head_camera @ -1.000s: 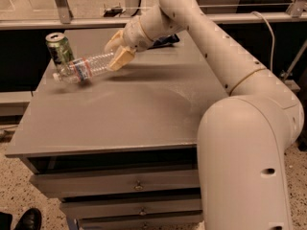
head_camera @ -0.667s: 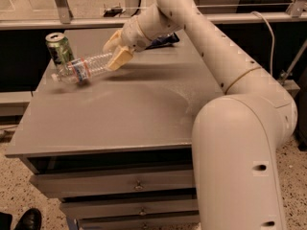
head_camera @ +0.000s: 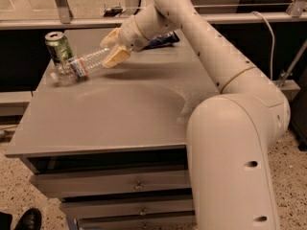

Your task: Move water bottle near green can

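Observation:
The water bottle (head_camera: 82, 65) is clear and ribbed with a red, white and blue label. It is tilted, cap end down to the left, touching or nearly touching the table next to the green can (head_camera: 58, 47). The green can stands upright at the table's back left corner. My gripper (head_camera: 111, 48) is at the bottle's base end, with its pale fingers (head_camera: 116, 57) either side of the bottle, opening.
The grey table (head_camera: 124, 114) has drawers below its front edge. A dark blue snack bag (head_camera: 163, 40) lies at the back behind my arm. A metal rail runs behind the table. A black shoe (head_camera: 29, 219) shows at the bottom left on the floor.
The bottle and gripper have stayed almost still beside the can. The arm has shifted only slightly.

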Robot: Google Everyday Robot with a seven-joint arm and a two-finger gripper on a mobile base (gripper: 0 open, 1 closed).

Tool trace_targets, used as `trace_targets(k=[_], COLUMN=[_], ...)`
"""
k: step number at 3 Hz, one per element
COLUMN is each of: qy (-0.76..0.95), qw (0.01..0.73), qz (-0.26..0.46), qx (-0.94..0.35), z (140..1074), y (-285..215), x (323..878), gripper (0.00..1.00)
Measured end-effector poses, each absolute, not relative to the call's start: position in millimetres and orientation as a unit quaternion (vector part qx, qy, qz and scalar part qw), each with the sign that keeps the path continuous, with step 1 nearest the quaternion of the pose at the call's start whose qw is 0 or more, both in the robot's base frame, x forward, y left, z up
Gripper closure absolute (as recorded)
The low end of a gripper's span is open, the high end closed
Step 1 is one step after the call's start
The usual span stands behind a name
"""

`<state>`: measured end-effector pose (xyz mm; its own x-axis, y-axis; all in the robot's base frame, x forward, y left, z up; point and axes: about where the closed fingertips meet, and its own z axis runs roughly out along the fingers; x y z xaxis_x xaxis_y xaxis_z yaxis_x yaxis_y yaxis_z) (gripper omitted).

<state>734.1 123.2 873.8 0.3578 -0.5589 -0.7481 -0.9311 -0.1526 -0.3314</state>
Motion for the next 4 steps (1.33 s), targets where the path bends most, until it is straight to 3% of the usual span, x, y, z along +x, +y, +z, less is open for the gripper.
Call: trace_targets(k=[1, 2, 3, 4], qy=[0.518, 0.519, 0.537, 0.575], qw=[0.396, 0.396, 0.421, 0.461], qz=[0.236, 0.236, 0.250, 0.250], qx=[-0.721, -0.720, -0.687, -0.628], z=[874.0, 874.1, 896.9, 920.0], y=[122.7, 121.8, 79.4, -5.2], x=[734.7, 734.8, 725.7, 709.5], gripper=[0.00, 0.00, 0.00, 0.00])
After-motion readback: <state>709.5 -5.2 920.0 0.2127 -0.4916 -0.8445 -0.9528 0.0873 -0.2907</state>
